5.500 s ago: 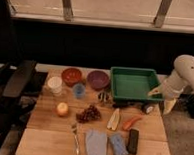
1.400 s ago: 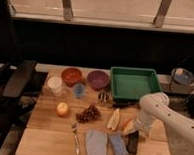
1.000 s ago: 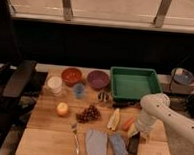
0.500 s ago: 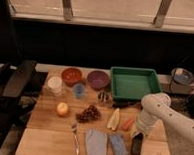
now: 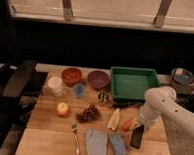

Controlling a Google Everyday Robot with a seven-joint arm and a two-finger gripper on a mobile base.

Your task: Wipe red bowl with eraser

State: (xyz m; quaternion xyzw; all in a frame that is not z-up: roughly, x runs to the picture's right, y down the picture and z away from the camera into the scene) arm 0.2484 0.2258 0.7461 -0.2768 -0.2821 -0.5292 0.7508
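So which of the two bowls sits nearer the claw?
The purple bowl, the one next to the green tray; the red bowl lies beyond it. The claw is raised over the table's right side, shut on the eraser.

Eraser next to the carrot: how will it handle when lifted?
Probably rigid: the eraser shows a straight block shape. Likely light, being small. The gripper is shut on its upper end, off-centre, so it may pivot in the grip.
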